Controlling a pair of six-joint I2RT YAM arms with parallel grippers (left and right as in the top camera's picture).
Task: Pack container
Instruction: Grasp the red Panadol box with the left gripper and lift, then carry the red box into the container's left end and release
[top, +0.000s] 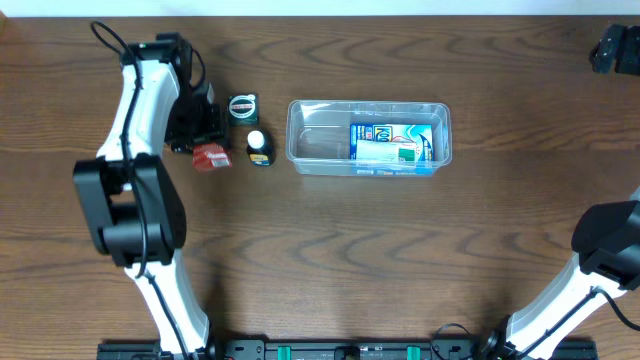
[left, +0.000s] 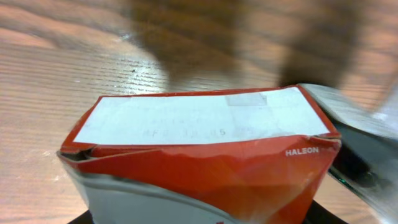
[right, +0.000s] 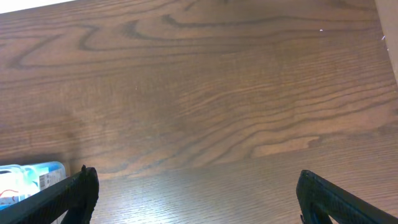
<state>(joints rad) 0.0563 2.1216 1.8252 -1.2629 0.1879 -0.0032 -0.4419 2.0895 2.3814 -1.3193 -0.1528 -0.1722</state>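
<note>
Container of clear plastic sits mid-worktop, with a blue-and-white box lying in its right half. The left fingers are clenched on a red carton with dented sides, just left of a white-capped bottle. The right fingers are spread wide, grasping nothing, near the far right corner.

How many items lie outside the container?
3. A red box at the left end effector, a white-capped bottle just right of it, a dark case beyond the bottle. The left arm may hide others.
</note>
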